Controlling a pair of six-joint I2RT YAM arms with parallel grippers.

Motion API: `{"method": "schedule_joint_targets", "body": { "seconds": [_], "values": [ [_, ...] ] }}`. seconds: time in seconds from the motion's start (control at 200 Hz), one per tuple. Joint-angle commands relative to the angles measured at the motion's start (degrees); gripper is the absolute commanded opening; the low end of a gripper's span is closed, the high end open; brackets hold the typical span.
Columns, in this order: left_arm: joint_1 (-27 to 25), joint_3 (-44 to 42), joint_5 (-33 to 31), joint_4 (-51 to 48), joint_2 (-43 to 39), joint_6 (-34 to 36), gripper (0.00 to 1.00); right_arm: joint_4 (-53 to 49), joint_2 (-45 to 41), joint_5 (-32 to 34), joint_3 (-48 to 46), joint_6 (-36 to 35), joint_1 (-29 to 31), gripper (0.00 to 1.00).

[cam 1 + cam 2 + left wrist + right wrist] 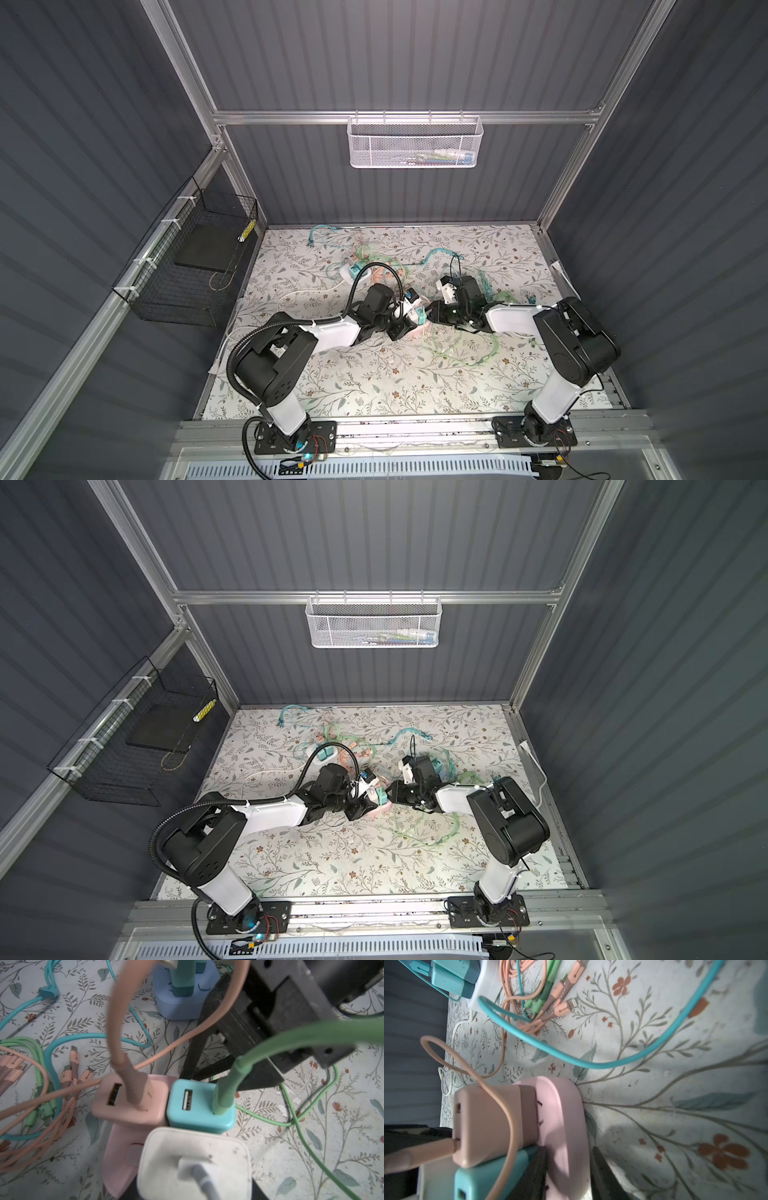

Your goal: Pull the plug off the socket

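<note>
Left gripper, jaws pinching the white plug, right gripper, jaws clamped across the pink socket at its edge, white plug on that socket beside teal plug and pink plug, mid-tabletop, loose cables around.

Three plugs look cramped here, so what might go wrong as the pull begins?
Left gripper holds the white plug, crowded beside the teal plug; pulling may drag that too.
Right gripper pinches only the edge of the socket; it might slip, letting the socket lift.
The green cable crosses that gripper and could snag.
</note>
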Motion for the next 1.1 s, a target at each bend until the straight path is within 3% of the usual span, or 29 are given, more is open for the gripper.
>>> {"method": "schedule_joint_targets", "body": {
  "seconds": [0.0,0.13,0.275,0.45,1.096],
  "values": [
    [-0.38,2.86,8.55,3.14,-1.13,-3.29,0.12,-5.32,1.93,2.34,-2.95,-0.95,1.48,0.35],
    [-0.46,3.51,8.64,3.07,0.18,-3.25,0.11,-5.57,1.64,3.01,-3.47,-1.68,1.57,0.34],
    [-4.07,6.71,-0.66,-4.64,0.20,2.69,0.07,-5.92,1.66,3.85,-3.80,-1.62,1.90,0.32],
    [-4.20,4.28,-4.14,-0.73,-2.19,3.72,0.06,-6.20,2.17,4.45,-3.75,-1.17,2.13,0.30],
    [-4.24,-1.90,-5.38,3.60,-6.03,1.44,0.06,-10.17,2.10,9.39,-2.55,-2.01,2.70,0.28]
  ]
}}
